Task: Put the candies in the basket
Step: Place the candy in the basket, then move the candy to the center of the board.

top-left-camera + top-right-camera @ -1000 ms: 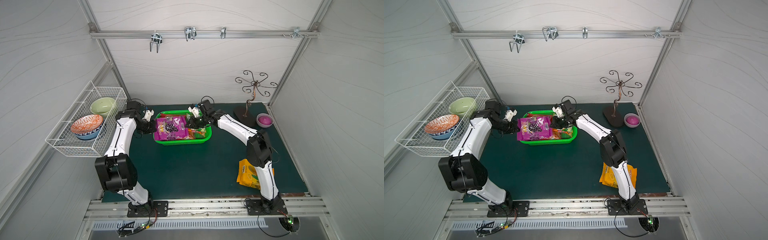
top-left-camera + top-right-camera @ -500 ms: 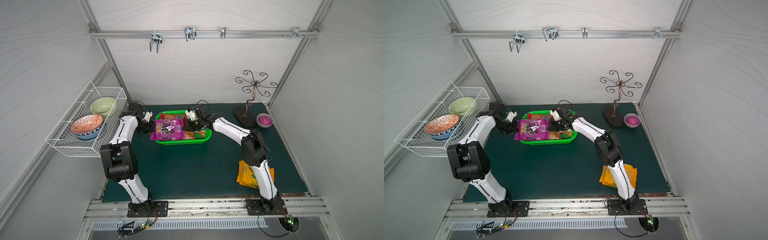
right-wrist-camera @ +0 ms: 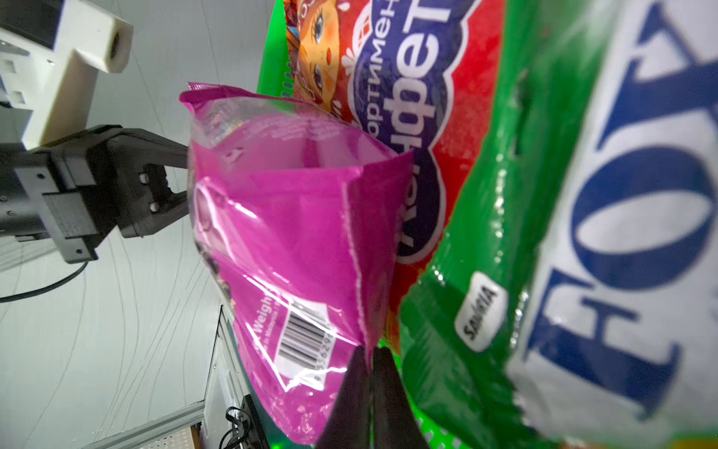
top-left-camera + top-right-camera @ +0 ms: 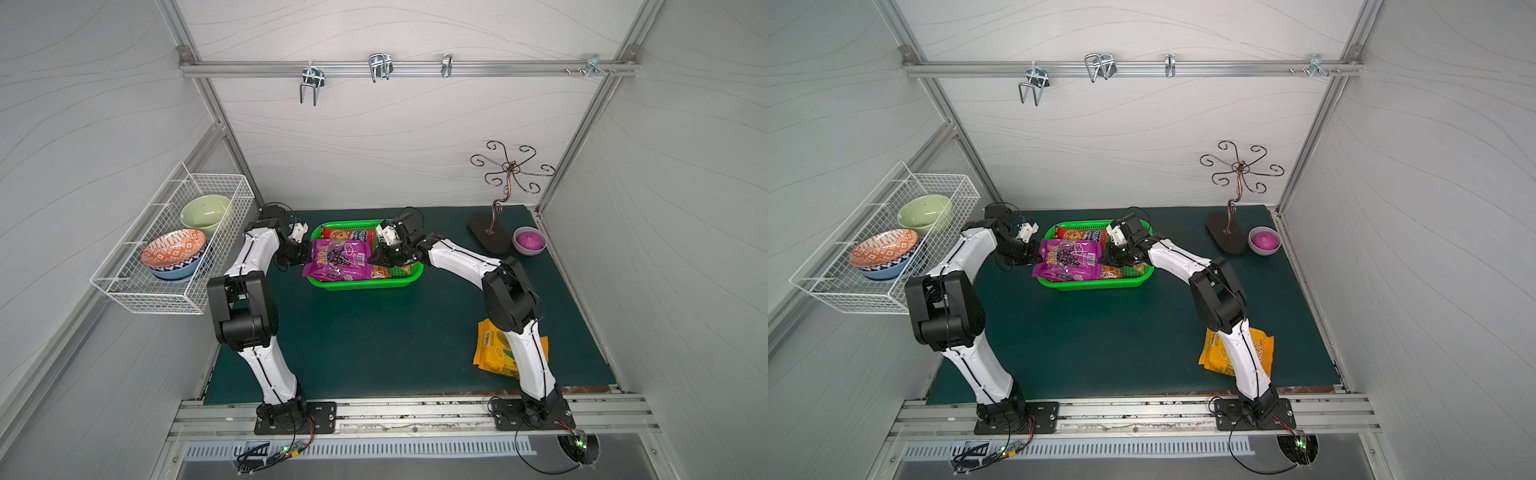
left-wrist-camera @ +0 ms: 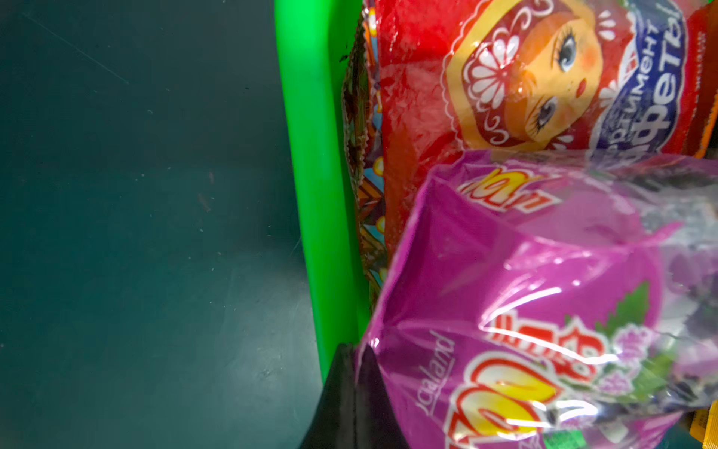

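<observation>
A purple bag of candies [image 4: 338, 259] [image 4: 1070, 259] hangs flat over the left part of the green basket [image 4: 365, 286] [image 4: 1096, 286]. My left gripper [image 4: 306, 258] [image 5: 355, 348] is shut on its left edge, just outside the basket's rim [image 5: 311, 155]. My right gripper [image 4: 372, 259] [image 3: 369, 350] is shut on the opposite corner of the purple bag [image 3: 291, 217]. Under it in the basket lie a red bag [image 4: 347, 235] [image 5: 524, 77], a green bag [image 3: 505, 194] and an orange one [image 4: 380, 272]. A yellow-orange bag [image 4: 494, 349] [image 4: 1262, 345] lies on the mat by the right arm's base, partly hidden by the arm.
A white wire basket [image 4: 158, 297] with bowls hangs on the left wall beside the left arm. A metal stand [image 4: 494, 232] and a pink bowl [image 4: 528, 241] sit at the back right. Dark green mat [image 4: 374, 340] stretches in front of the basket.
The left arm's elbow has pulled in and back, and the right arm has shifted a little left. The purple bag sits slightly lower over the basket, still held at both ends.
</observation>
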Robot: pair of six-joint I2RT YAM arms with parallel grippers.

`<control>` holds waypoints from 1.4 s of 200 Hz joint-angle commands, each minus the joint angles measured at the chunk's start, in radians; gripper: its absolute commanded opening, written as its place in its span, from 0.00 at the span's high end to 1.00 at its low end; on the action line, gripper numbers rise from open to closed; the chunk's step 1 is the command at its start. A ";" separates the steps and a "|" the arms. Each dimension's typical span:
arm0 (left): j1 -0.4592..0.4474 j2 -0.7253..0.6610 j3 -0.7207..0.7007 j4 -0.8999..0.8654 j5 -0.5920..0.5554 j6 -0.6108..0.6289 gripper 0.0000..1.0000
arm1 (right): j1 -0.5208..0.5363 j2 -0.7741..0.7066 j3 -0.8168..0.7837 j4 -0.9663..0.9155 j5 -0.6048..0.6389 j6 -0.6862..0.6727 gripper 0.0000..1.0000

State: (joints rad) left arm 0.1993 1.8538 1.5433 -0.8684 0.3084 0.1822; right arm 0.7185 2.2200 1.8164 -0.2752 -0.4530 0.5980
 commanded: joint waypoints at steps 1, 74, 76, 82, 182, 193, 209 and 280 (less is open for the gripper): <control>0.029 -0.085 0.038 0.025 -0.077 -0.017 0.78 | -0.044 -0.071 0.039 -0.114 0.027 -0.019 0.70; 0.002 -0.239 0.122 -0.148 0.013 -0.014 0.57 | -0.100 -0.312 -0.029 -0.232 0.053 -0.100 0.64; -0.003 -0.242 0.124 -0.153 0.015 -0.012 0.57 | -0.102 -0.323 -0.035 -0.239 0.057 -0.107 0.64; -0.022 -0.254 0.129 -0.165 0.021 -0.006 0.56 | -0.104 -0.356 -0.057 -0.259 0.078 -0.129 0.62; -0.461 -0.225 0.193 -0.258 0.138 -0.015 0.59 | -0.435 -0.927 -0.657 -0.855 0.510 0.132 0.02; -0.517 -0.212 0.172 -0.236 0.153 -0.025 0.59 | -0.536 -0.996 -0.746 -0.869 0.526 0.155 0.01; -0.600 -0.181 0.171 -0.222 0.155 -0.024 0.58 | -0.681 -1.091 -0.851 -0.872 0.510 0.177 0.01; -0.741 -0.059 0.184 -0.173 0.181 -0.082 0.57 | -1.094 -1.146 -1.023 -0.821 0.491 0.148 0.01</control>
State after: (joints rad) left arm -0.5461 1.7840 1.7180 -1.0824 0.4721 0.1318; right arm -0.3004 1.0294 0.8326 -1.1481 0.1017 0.7612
